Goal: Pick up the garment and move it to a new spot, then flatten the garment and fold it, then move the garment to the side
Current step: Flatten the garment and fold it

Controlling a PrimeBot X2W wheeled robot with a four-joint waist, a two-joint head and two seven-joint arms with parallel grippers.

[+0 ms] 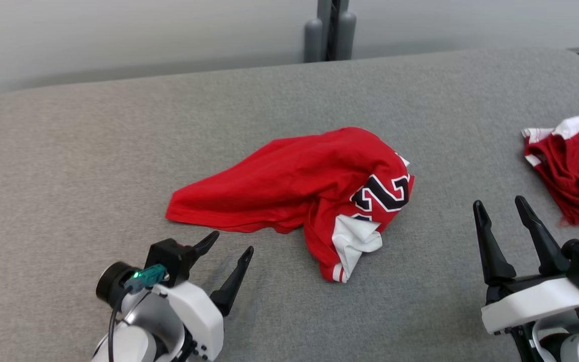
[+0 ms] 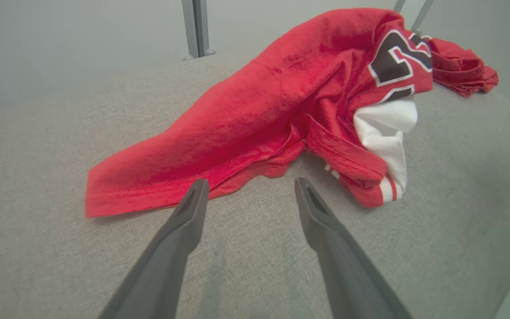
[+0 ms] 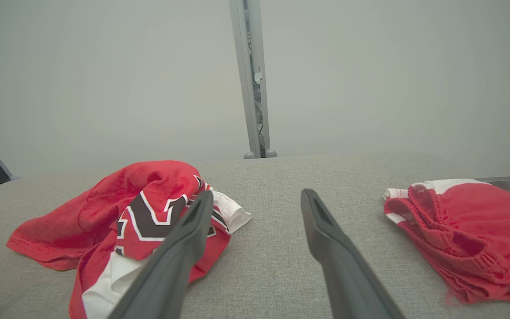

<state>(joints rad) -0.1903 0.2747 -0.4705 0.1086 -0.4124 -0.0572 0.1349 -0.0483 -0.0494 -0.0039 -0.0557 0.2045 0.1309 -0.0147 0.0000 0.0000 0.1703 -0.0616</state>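
On grey surface [image 1: 68,166], red garment [image 1: 289,186] runs left-right (hem pointing left).

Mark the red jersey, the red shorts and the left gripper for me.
red jersey [image 1: 279,181]: head view, plain red body fabric.
red shorts [image 3: 481,212]: right wrist view, red fabric beside the gathered waistband.
left gripper [image 1: 233,240]: head view, midway between its open fingertips.

Red garment [image 1: 294,186], crumpled (black-and-white numeral and white patch at the end nearer the right gripper): just ahead of the left gripper [image 1: 233,240], whose fingers are spread, apart from the cloth. Right gripper [image 1: 499,200], fingers parted; second red-and-white cloth [image 1: 576,166] just beyond, to its right. Grey padded surface [image 1: 93,151] beneath both grippers.
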